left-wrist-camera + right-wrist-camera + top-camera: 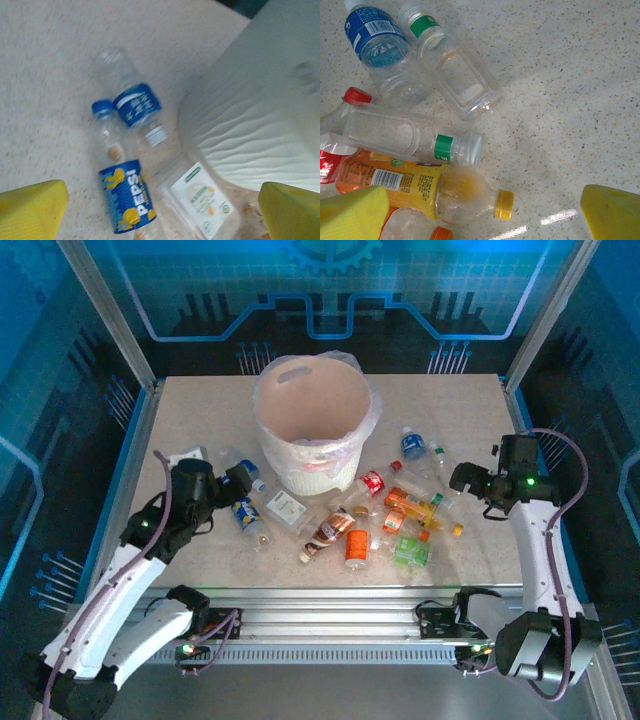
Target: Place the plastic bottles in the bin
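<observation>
Bin (300, 468) at back-centre of table (450, 410), looks empty: nothing binned yet. Bottles (357, 548) all lie on the table, most right-front of the bin, a few to its left. Left gripper (238, 480) over the left few, right gripper (462, 478) beside the main pile. Both wide, empty.

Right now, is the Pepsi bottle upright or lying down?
Lying down: the Pepsi bottle lies on its side on the table, blue cap on, label facing up.
</observation>
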